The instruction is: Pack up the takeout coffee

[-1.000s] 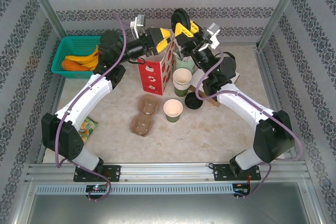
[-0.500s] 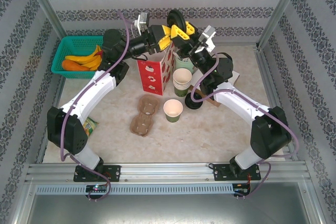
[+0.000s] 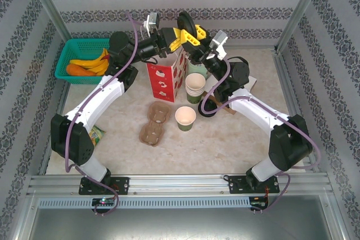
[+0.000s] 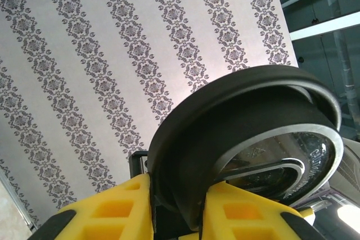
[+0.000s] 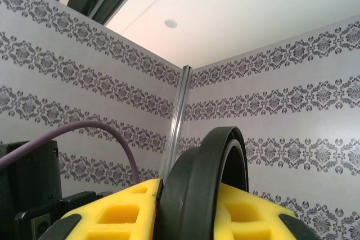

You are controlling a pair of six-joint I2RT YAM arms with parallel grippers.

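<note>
A round black plastic lid (image 3: 188,22) stands on edge in the air above the red-and-white paper bag (image 3: 167,75). My right gripper (image 3: 192,32) is shut on it from the right, and my left gripper (image 3: 180,37) is shut on it from the left. In the left wrist view the lid (image 4: 236,133) sits between the yellow fingers (image 4: 101,217) of the left gripper (image 4: 179,209), both touching it. In the right wrist view the lid (image 5: 205,167) is wedged in the right gripper (image 5: 188,209). The green cup (image 3: 185,118) stands open on the table beside the brown two-well tray (image 3: 154,123).
A stack of cups (image 3: 195,87) stands right of the bag, with a second black lid (image 3: 207,111) lying in front of it. A green basket (image 3: 84,59) with bananas sits at the back left. A snack packet (image 3: 94,135) lies by the left arm.
My left gripper has closed on the lid. The right gripper has carried the lid slightly left and kept its hold.
</note>
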